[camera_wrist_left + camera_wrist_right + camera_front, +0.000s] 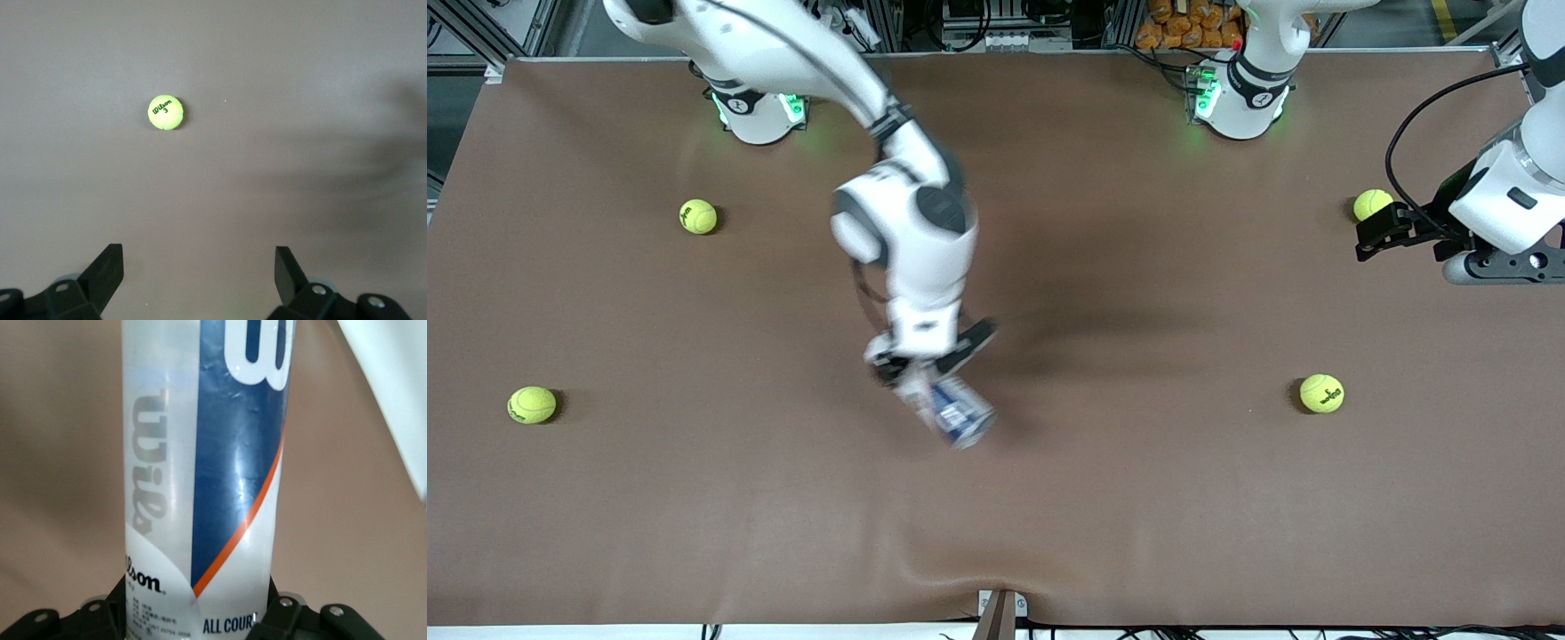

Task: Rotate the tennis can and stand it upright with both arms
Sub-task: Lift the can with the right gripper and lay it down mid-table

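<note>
At lower centre of the front view, the right gripper clamps the tennis can tilted above the table; the left gripper waits at right edge, fingers spread.

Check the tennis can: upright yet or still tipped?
Tipped. The tennis can hangs slanted over the table's middle, clamped near one end by the shut right gripper. The left gripper waits open, empty.

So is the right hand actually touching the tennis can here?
Touching. The right wrist view shows the right hand with a finger pressed against each side of the tennis can, no gap visible.
</note>
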Controlling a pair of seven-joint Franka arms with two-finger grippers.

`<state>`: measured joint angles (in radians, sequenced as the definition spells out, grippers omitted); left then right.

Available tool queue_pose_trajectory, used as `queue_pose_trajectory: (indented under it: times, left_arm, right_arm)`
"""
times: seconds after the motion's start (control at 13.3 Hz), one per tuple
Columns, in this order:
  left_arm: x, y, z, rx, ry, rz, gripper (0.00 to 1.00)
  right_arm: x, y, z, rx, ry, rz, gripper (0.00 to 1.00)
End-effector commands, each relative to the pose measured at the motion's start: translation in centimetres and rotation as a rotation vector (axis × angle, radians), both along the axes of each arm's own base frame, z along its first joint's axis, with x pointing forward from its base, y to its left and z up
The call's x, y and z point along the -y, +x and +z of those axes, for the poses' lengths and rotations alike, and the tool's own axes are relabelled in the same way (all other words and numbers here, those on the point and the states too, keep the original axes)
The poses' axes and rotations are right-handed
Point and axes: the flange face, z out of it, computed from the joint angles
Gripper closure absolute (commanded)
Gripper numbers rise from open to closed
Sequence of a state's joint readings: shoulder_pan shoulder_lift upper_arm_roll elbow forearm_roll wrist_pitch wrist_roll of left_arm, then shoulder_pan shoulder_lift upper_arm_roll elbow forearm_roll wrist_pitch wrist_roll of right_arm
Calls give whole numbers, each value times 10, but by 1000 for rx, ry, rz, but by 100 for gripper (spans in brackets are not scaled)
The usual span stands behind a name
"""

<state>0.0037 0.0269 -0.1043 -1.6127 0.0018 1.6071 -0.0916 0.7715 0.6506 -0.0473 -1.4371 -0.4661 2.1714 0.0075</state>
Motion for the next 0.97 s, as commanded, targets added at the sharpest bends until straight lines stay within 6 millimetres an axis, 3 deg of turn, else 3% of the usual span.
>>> queue_pose_trajectory:
  times: [0.0, 0.3, 0.45, 0.6, 0.67, 0.75, 0.9]
  left_arm:
    - [-4, 0, 3, 4, 5, -10, 0]
    - [-3, 2, 3, 8, 3, -5, 0]
    - [-2, 3, 1, 8, 1, 0, 0]
    - [-1, 7, -5, 2, -3, 0, 0]
    - [0, 8, -7, -4, -10, -1, 0]
    - [2, 8, -8, -6, -20, -2, 0]
    - [2, 8, -11, -15, -36, 3, 0]
  right_arm:
    - [-54, -41, -33, 69, -57, 210, 28]
    - [-107, -90, -105, 90, -79, 577, 28]
    - [-112, -101, -136, 109, -131, 667, 28]
    - [-118, -107, -149, 124, -90, 722, 21]
    - [-116, -103, -151, 127, -62, 714, 7]
    - [-113, -99, -150, 126, -49, 693, 0]
    - [-117, -97, -136, 132, -8, 650, 0]
